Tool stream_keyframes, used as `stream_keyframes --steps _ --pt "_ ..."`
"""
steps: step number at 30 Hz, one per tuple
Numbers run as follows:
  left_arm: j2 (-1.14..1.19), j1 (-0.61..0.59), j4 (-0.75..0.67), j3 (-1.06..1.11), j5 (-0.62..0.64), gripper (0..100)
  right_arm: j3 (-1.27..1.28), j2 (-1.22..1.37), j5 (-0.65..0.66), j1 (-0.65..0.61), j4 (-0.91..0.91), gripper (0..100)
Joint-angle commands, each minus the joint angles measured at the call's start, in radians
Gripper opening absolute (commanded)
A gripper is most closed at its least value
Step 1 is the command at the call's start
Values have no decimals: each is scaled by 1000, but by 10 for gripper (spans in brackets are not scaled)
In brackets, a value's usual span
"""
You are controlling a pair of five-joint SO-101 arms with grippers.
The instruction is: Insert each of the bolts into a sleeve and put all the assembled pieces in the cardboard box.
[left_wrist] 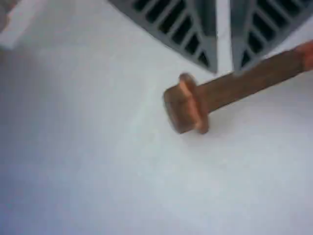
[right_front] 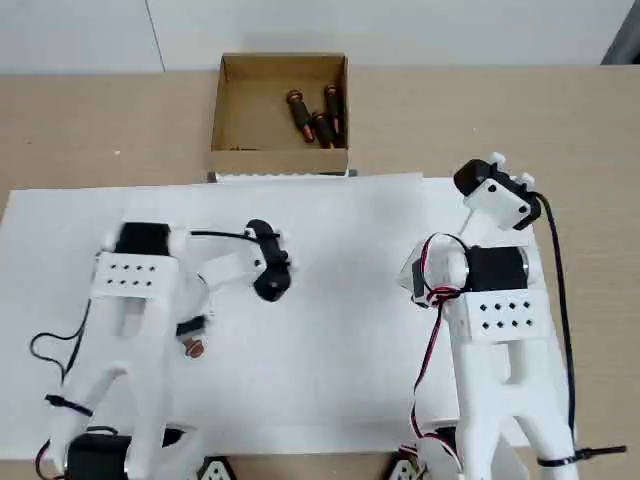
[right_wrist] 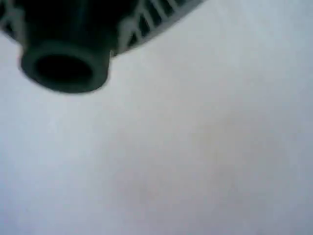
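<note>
A copper bolt point(left_wrist: 230, 90) with a flanged head lies on the white paper beneath my left gripper point(left_wrist: 224, 68), whose grey ribbed fingers point(left_wrist: 186, 34) are not holding it. From above, the bolt head point(right_front: 195, 348) shows under the left arm. My right gripper point(right_wrist: 73, 24) is shut on a black sleeve point(right_wrist: 63, 66), its open end facing the camera and held a little above the paper. In the high view that gripper sits tucked under the right arm point(right_front: 420, 275). The two grippers are far apart.
The cardboard box point(right_front: 215, 110) stands at the back centre, just past the paper, with several assembled pieces point(right_front: 315, 115) inside. A large white paper sheet point(right_front: 350, 330) covers the table between the arms. Cables hang beside both arms.
</note>
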Motion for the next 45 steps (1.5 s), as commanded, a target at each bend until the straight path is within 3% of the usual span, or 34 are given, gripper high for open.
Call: stream_keyframes --steps 1,9,14,18,24,27,38,45 --pt "0 -72 -40 -68 -218 6 -6 -31 2 10 4 3" --pt "0 -118 -101 4 -554 6 -6 -31 -3 12 4 3" --pt "0 -118 -150 22 -657 6 -6 -31 -3 12 -4 3" --pt "0 -118 -109 24 -724 8 -8 -31 -2 12 -5 3" --pt "0 -120 -9 22 -752 56 -8 -31 0 12 2 3" --pt "0 -124 -8 24 -749 98 -8 -31 0 12 2 3" --pt "0 -150 -17 45 -749 102 -8 -31 2 8 4 3" --pt "0 -153 -160 105 -749 167 -8 -31 2 4 4 3"
